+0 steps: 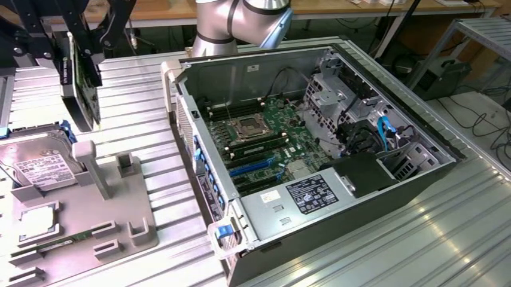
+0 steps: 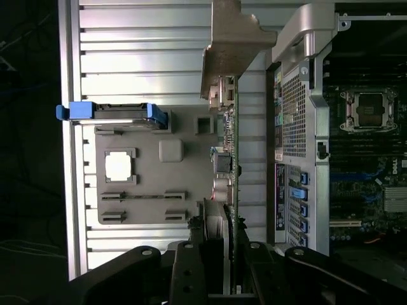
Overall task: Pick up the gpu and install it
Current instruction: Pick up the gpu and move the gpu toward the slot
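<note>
My gripper [image 1: 84, 54] hangs high at the exterior view's left, shut on the gpu [image 1: 81, 95]. The gpu is a thin black card held on edge, lifted above the grey parts fixture [image 1: 112, 209]. In the wrist view the gpu [image 2: 229, 159] runs edge-on away from my gripper [image 2: 226, 257], its pale metal bracket [image 2: 232, 38] at the far end. The card is beside the open computer case [image 1: 319, 149], outside its perforated rear wall [image 2: 294, 127]. The motherboard [image 1: 264, 137] with blue expansion slots [image 1: 251, 167] lies exposed inside.
A silver hard drive [image 1: 36, 167] with a white label and blue rails sits on the fixture. A square processor chip [image 1: 36, 221] and a slim green memory stick [image 1: 48, 244] rest nearer the front. The ribbed metal table [image 1: 415, 239] extends around the case.
</note>
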Tool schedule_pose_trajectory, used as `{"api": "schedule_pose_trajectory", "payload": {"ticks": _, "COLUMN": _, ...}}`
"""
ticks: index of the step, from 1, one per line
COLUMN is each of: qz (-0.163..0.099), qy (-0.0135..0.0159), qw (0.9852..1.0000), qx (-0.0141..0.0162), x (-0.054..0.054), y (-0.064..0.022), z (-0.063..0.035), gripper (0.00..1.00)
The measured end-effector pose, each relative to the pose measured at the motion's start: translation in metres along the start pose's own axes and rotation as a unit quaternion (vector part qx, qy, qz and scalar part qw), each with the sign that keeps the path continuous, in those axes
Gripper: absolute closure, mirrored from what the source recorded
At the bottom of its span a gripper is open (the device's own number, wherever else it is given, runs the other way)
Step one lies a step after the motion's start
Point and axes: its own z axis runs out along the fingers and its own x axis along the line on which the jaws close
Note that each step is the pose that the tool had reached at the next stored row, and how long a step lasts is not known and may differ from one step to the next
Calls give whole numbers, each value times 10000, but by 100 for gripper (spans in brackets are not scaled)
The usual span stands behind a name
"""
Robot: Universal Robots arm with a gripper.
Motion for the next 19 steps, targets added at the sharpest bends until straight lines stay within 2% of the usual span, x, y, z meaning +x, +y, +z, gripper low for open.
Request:
{"api": "schedule_pose_trajectory", "payload": {"ticks": 4, "qz": 0, "qy": 0, "qw": 10000, "qx": 0, "x": -52, "y": 1, "z": 1, "gripper": 72}}
{"api": "schedule_pose_trajectory", "payload": {"ticks": 19, "qz": 0, "qy": 0, "qw": 10000, "qx": 0, "x": -436, "y": 8, "z": 7, "gripper": 72}}
